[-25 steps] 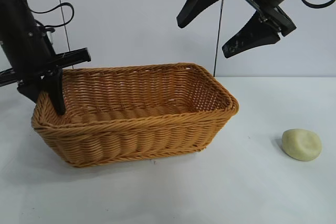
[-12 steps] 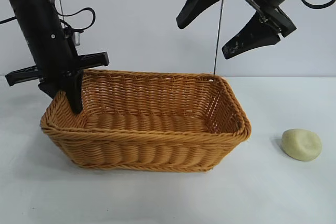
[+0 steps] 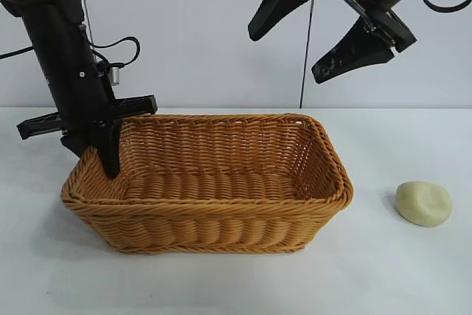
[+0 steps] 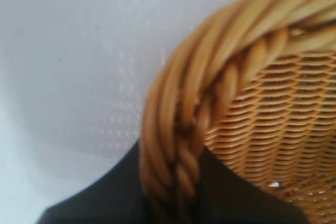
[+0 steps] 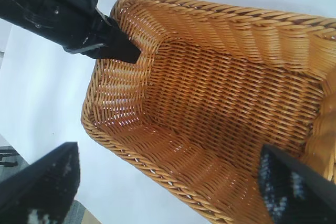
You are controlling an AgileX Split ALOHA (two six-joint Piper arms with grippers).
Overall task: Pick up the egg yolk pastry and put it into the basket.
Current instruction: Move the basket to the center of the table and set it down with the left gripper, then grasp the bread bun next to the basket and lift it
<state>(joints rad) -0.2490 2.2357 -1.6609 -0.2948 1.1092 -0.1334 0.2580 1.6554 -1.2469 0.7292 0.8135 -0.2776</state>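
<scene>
The small pale yellowish-cream dome-shaped egg yolk pastry [image 3: 423,203] lay on the white table [image 3: 383,271], well right of the large orange-brown woven wicker basket [image 3: 206,215]. The left gripper [image 3: 103,154] straddled the basket's left rim; whether it clenched, I cannot tell. The right gripper [image 3: 313,31] hung spread and empty above.

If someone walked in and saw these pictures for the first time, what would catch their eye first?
The large orange-brown wicker basket fills the middle of the white table, with the left gripper straddling its left end rim. The small pale egg yolk pastry lies alone on the table to the basket's right, untouched. The right gripper hangs wide open high above the basket's right end.
</scene>
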